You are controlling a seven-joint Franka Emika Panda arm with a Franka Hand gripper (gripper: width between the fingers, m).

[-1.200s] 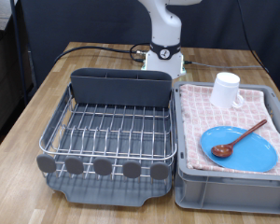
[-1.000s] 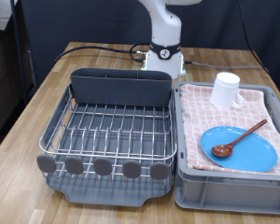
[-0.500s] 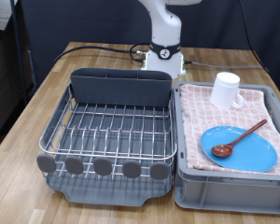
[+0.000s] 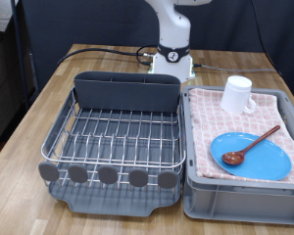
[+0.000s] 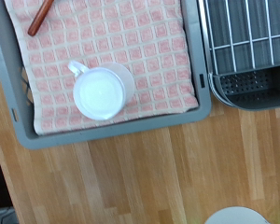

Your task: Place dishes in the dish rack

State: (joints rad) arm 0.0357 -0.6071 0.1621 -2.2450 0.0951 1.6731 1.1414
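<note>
Nothing on the table moved since earlier frames. Gripper unseen, but open. Wrist camera looks down on mug point(image 5: 103, 91) in bin point(image 4: 243, 201); dish rack point(image 4: 115, 137) holds no dishes.

Materials, surfaces

Shiny wire dish rack point(image 4: 116, 135), matt plastic tray point(image 4: 116, 198); glossy mug point(image 5: 102, 91); woven checkered cloth point(image 5: 131, 42); wood-grain table point(image 5: 168, 177).

Wooden worktop point(image 4: 108, 61) carrying: dish rack point(image 4: 114, 137) sitting towards the exterior view's left; grey bin point(image 4: 240, 196) lying just beside it; robot base point(image 4: 171, 61) standing behind.
</note>
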